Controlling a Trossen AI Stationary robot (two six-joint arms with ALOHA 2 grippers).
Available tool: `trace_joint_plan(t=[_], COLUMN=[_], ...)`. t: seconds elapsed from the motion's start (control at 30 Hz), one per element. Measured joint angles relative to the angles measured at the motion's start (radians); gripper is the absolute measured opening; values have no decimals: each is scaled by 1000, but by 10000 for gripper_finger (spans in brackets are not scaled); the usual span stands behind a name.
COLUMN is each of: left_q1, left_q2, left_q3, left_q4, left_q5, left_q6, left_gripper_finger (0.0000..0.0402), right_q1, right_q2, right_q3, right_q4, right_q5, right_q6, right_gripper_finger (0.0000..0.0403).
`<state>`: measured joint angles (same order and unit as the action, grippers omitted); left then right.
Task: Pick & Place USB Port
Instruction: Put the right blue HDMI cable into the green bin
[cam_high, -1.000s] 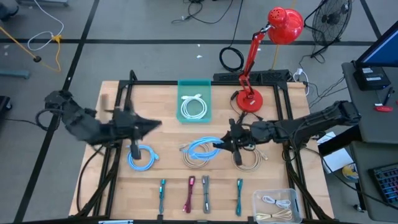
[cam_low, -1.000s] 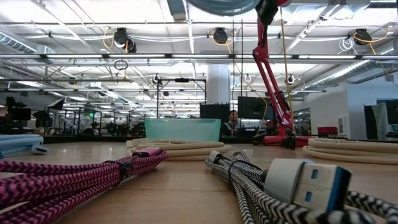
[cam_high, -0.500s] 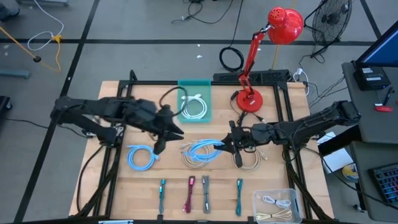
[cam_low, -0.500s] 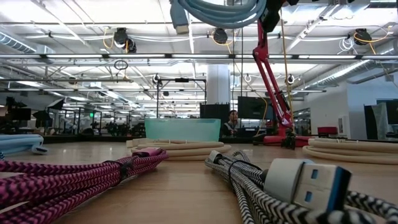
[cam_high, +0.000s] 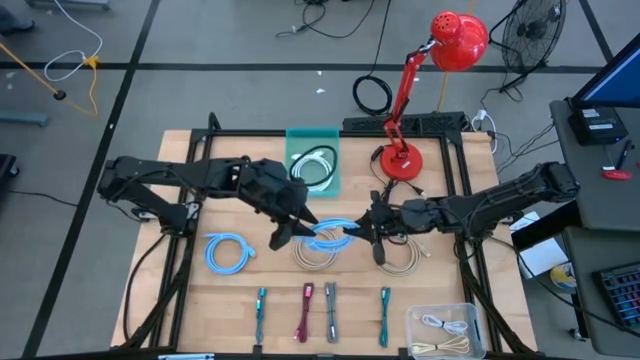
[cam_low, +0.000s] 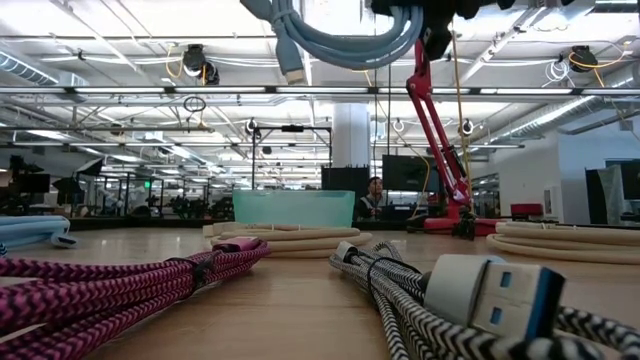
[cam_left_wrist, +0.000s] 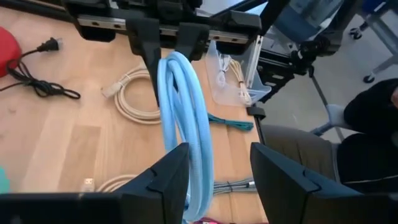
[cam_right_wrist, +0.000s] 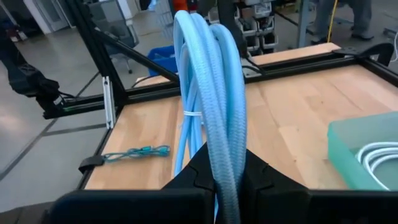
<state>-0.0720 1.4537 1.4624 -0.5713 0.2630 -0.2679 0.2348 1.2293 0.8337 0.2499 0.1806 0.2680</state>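
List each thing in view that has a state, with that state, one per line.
right gripper: shut on the light blue cable coil, lifted off the table.
left gripper: open, fingers either side of the coil.
second blue coil: lying on the table.
teal bin: holds a white cable.
red lamp: standing upright.

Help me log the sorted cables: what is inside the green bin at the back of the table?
One coiled white cable lies inside the green bin. The left gripper overlaps the bin's near corner from above, hiding that part of its floor.
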Motion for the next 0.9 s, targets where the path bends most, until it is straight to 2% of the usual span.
trace_joint_plan(t=[0.1, 0.23, 0.67, 0.9], left_q1=[0, 1, 27, 54], left_q2=[0, 0, 51, 55], left_q3=[0, 0, 1, 0], left_q4=[-2, -6, -22, -42], left_q5=[-9, -71, -81, -223], left_q6=[-1, -1, 3, 31], left_gripper_finger=[173, 173, 173, 173], right_q1=[-3, -7, -26, -27], right_q2=[0, 0, 3, 18], right_q3=[0, 0, -1, -1], right_q4=[13, 19, 10, 35], right_q5=[0, 3, 3, 11], right_q6=[0, 0, 8, 19], right_gripper_finger=[13, 13, 13, 13])
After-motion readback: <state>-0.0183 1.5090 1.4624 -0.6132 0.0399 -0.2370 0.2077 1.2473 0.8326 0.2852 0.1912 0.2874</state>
